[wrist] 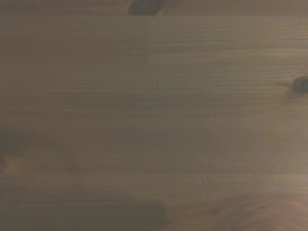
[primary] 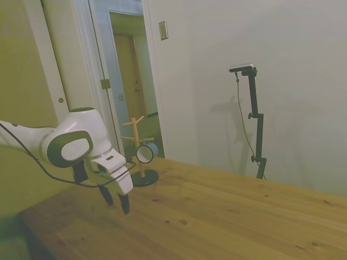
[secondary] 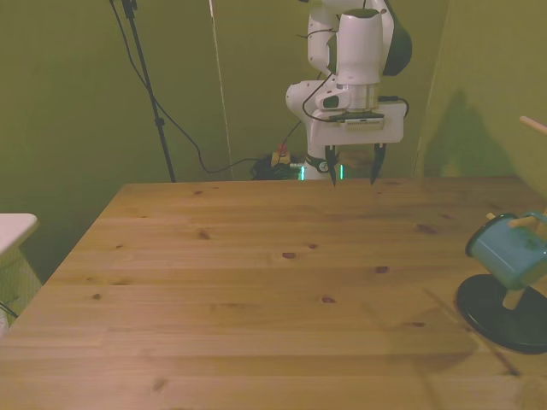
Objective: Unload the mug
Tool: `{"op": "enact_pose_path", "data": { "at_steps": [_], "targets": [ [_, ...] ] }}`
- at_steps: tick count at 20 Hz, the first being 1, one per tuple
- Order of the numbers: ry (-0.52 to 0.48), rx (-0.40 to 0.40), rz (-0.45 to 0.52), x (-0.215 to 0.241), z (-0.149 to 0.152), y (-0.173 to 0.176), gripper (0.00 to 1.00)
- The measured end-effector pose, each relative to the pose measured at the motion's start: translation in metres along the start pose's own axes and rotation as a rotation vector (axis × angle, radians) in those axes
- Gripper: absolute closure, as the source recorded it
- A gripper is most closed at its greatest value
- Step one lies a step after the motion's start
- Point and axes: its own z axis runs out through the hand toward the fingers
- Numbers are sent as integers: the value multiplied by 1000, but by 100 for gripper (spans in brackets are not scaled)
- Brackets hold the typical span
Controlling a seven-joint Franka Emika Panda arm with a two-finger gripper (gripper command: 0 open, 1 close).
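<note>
In the side view, the mug (primary: pixel 146 152) hangs on a low peg of the wooden peg stand (primary: pixel 136 142), tipped on its side so its pale interior faces the camera. The stand's round black base (primary: pixel 144 177) sits on the wooden table (primary: pixel 217 216). The gripper (primary: pixel 116 201) hangs just above the tabletop, nearer the camera than the stand and well apart from the mug; its two dark fingers are spread, with nothing between them. A doorway (primary: pixel 133 81) opens behind the stand.

In the front view, the peg stand (secondary: pixel 523 282) is at the front view's right edge, partly cut off. The mug (secondary: pixel 508 249) hangs tilted on a peg above the black base (secondary: pixel 496 312), its handle at the peg. The gripper (secondary: pixel 352 177) hovers over the table's (secondary: pixel 256 299) far edge, well away from the stand, fingers parted and empty.

The wrist view shows only blurred wooden planks of the table (wrist: pixel 154 115), with a dark knot (wrist: pixel 301 85) in the grain; neither the mug nor the stand appears in it.
</note>
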Motion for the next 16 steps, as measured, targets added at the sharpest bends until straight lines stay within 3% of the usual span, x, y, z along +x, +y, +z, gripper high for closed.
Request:
{"op": "enact_pose_path", "data": {
  "at_steps": [3, 9, 14, 16],
  "targets": [
    [22, 19, -13, 6, -5, -4, 0],
    [148, 128, 7, 63, -53, -42, 0],
    [203, 208, -38, 97, -50, -88, 0],
    [173, 225, -77, 110, -35, -121, 0]
  ]
}}
